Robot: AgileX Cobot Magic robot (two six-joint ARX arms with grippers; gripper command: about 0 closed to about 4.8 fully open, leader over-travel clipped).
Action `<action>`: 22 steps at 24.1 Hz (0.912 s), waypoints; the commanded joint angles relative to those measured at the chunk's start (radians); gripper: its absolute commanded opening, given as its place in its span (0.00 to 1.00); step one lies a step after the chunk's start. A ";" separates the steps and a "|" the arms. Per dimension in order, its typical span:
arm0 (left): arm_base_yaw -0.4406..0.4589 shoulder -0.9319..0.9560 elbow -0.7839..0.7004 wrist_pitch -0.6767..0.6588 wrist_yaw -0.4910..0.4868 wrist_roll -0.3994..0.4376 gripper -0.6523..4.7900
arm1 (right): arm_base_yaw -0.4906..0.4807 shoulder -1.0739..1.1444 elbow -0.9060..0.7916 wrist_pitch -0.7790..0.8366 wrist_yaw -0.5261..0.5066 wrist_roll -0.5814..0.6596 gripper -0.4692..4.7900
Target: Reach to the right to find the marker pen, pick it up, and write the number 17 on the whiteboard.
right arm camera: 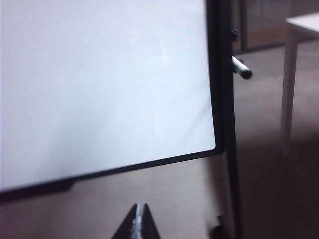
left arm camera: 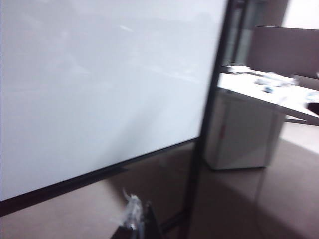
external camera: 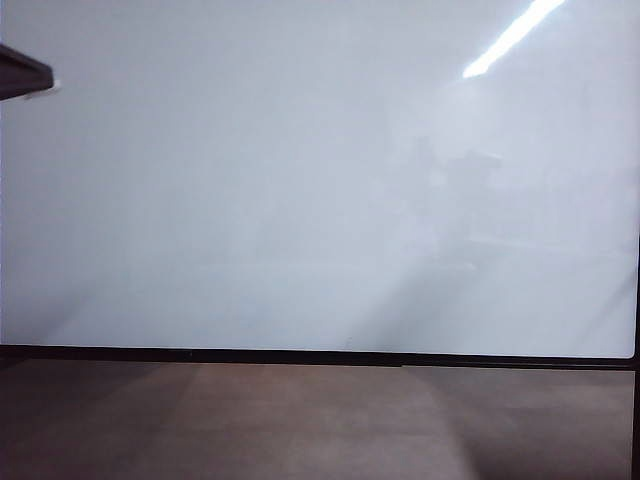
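Note:
The whiteboard fills most of the exterior view, glossy white with a thin black frame; only the tip of a gripper appears there. In the right wrist view the marker pen, pale with a dark tip, sticks out from the board's black side post, far from my right gripper. That gripper is shut and empty, hanging over the floor below the whiteboard. My left gripper shows blurred low in the left wrist view, its fingers together with nothing held, below the whiteboard. The left wrist view does not show the pen.
Brown-grey floor runs under the board. A white table with small items stands beyond the board's post, and a white table leg shows past the pen. A dark gripper tip juts in at the exterior view's upper left.

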 commanded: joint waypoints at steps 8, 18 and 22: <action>-0.063 0.001 0.000 0.012 -0.002 0.001 0.11 | -0.001 0.078 0.399 0.281 0.281 0.031 0.09; -0.063 0.001 0.000 0.012 -0.002 0.001 0.11 | -0.002 0.713 1.170 0.436 0.241 -0.288 0.09; -0.063 0.001 0.000 0.012 -0.001 0.001 0.11 | -0.149 1.072 1.538 0.424 0.095 -0.317 0.09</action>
